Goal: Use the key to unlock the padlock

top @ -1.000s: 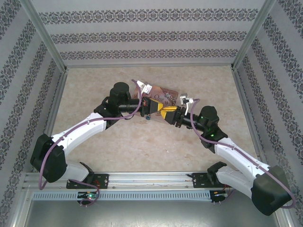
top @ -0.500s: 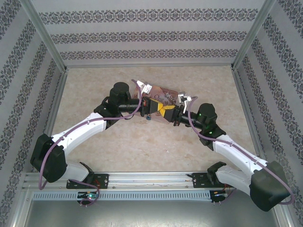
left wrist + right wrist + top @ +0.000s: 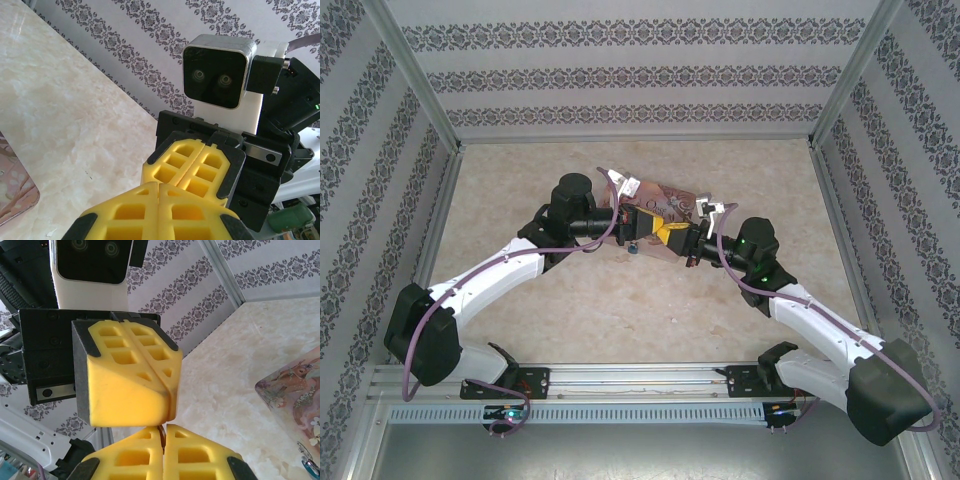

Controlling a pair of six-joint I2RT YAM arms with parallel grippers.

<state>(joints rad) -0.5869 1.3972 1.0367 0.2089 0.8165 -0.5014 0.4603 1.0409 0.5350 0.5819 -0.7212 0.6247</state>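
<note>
While pinched in R fingers [image 3: 130, 456]: key [image 3: 161, 432], prob. that thin sliver; grip firm.
L fingers [image 3: 125, 375]: pressed together, tip-to-tip w/ R; release slow.
Padlock [image 3: 308, 464]: teal bit at pink tin [image 3: 285, 390] edge, apart; line up keyway.

Robotics lab test cell, not home. Evidence: aluminium frame posts [image 3: 415, 75] around enclosure; printed damask-stripe wall panels [image 3: 640, 70] as backdrop; marble-look tabletop [image 3: 620, 310]; slotted aluminium rail [image 3: 640, 375] at near edge carrying two white robot arms [image 3: 490, 275]; exposed purple cabling [image 3: 415, 335].

A pink illustrated tin [image 3: 672, 197] lies on the beige marbled table [image 3: 620, 310].
</note>
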